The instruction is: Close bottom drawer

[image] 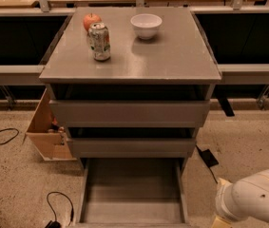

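- A grey three-drawer cabinet [130,63] stands in the middle of the scene, seen from above and in front.
- The bottom drawer [131,194] is pulled far out toward the near side. Its long, shallow grey tray lies open to view and looks empty.
- The drawer's front panel sits at the very near edge of the view and is barely visible.
- Progress: judging from this, the closing has not begun. The whole push toward the far side is left to do.
- The white arm [257,198] comes in at the near right corner, low over the speckled floor.
- Only a pale sliver of the gripper [218,221] shows at the near edge, below the arm's rounded end. Whether it is open or closed cannot be told.
- The gripper sits just to the right of the drawer's right side wall, near the drawer's front corner. It does not appear to touch the drawer.
- In my judgement, it needs to move left, in front of the panel, before it can push.
- The two drawers above, the top drawer [129,113] and the middle drawer [130,147], show only their grey fronts.
- On the cabinet top sit an apple [91,20] and a drink can [99,42] at the far left, and a white bowl [146,25] far centre.
- A cardboard box [46,134] leans by the cabinet's left side.
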